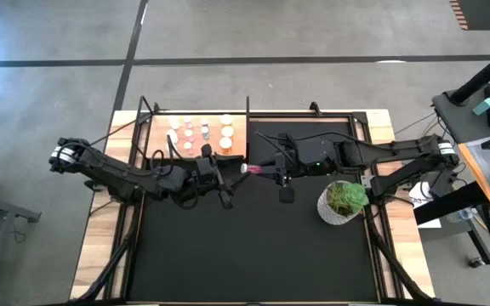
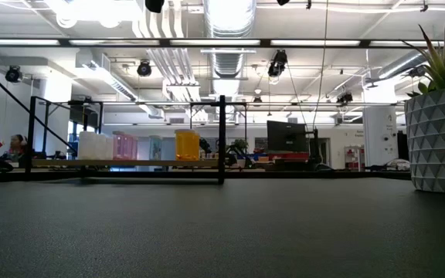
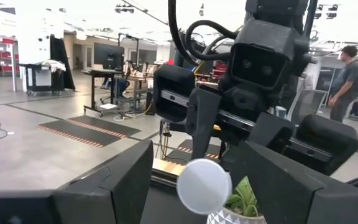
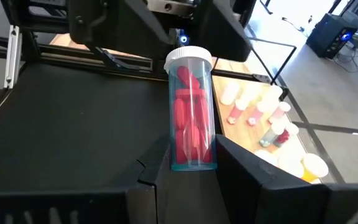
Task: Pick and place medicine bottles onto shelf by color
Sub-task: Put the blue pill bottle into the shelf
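My right claw (image 4: 188, 163) is clamped tight on the base of a clear bottle (image 4: 190, 112) full of red pills; the bottle's long axis runs straight out from my fingertips, white cap (image 4: 188, 57) leading, so it lies level above the bench (image 1: 253, 246) rather than upright; in the high view the same bottle (image 1: 253, 168) shows as a short pink bar pointing at my other arm. My left claw (image 1: 225, 172) meets it head on, just beyond the cap; its fingers (image 3: 114, 180) stand part open, one on each side of the round cap (image 3: 204, 185), and I cannot tell whether they touch it; by my judgement this is a pass between arms, and the left is the nearer one to the shelf.

The shelf (image 1: 160, 136) lies past the left claw, toward the far left corner of the bench; rows of bottles (image 1: 202, 134) stand on it already, pale ones, pinks, a teal, oranges by the near edge. So the bottle must travel cap-first along its own axis, away from my right claw, then be tipped upright for the pink row; that tip is the part I expect to need care. The plant pot (image 1: 340, 204) sits near my right arm, clear of the path.
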`<state>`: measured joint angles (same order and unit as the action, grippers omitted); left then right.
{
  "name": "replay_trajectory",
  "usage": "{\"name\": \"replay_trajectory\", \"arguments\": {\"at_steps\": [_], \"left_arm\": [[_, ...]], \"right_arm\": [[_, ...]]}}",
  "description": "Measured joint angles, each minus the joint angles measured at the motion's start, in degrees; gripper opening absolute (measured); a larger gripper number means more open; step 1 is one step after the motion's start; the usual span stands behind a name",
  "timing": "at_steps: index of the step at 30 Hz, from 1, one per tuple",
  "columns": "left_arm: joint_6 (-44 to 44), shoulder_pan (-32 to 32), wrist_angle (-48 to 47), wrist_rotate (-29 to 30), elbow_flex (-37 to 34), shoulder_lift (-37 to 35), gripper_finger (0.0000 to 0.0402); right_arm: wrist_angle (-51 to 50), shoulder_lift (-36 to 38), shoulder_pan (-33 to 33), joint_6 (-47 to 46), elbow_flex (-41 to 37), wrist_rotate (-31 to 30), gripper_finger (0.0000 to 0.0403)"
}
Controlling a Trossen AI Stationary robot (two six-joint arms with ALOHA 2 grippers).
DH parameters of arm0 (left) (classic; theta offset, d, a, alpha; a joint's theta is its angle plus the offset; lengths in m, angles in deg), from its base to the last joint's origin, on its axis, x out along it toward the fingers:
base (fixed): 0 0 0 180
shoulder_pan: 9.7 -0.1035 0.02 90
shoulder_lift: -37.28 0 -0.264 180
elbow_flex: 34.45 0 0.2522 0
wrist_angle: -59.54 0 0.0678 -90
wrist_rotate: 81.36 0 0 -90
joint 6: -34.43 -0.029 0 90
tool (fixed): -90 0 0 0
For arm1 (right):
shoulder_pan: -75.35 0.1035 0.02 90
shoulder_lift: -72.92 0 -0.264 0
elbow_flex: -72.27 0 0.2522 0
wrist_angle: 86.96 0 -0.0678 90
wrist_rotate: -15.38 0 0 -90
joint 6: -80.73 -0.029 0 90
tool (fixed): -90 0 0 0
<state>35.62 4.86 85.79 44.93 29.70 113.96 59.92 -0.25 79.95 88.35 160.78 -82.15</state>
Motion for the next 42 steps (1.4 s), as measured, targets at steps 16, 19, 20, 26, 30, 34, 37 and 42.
{"name": "replay_trajectory", "arguments": {"at_steps": [16, 19, 20, 26, 30, 34, 37, 42], "left_arm": [[5.98, 0.02, -1.95, -1.15, 0.12, 0.00, 0.0191], [6.67, 0.02, -2.05, -2.40, 0.05, 0.00, 0.0170], [7.11, 0.02, -2.03, -2.53, 0.05, 0.00, 0.0164], [7.42, 0.00, -2.01, -2.99, 0.13, 0.00, 0.0135], [7.40, 0.00, -2.01, -2.99, 0.16, 0.00, 0.0118], [7.42, 0.00, -2.01, -3.00, 0.16, 0.00, 0.0108], [7.42, 0.00, -2.01, -3.01, 0.16, 0.00, 0.0107], [7.53, 0.00, -1.99, -3.07, 0.09, 0.00, 0.0106]], "right_arm": [[0.84, 0.81, 0.00, 0.96, 0.00, -0.04, 0.0102], [0.84, 0.81, 0.00, 0.97, 0.00, -0.01, 0.0102], [0.84, 0.81, 0.00, 0.98, 0.00, -0.02, 0.0102], [0.83, 0.81, 0.00, 0.96, 0.00, 0.00, 0.0102], [0.81, 0.81, 0.00, 0.98, 0.00, 0.02, 0.0102], [0.77, 0.81, 0.00, 0.97, 0.00, 0.02, 0.0102], [0.75, 0.81, 0.00, 0.96, 0.00, 0.02, 0.0102], [0.54, 0.79, 0.00, -0.30, 0.00, 0.02, 0.0102]]}}
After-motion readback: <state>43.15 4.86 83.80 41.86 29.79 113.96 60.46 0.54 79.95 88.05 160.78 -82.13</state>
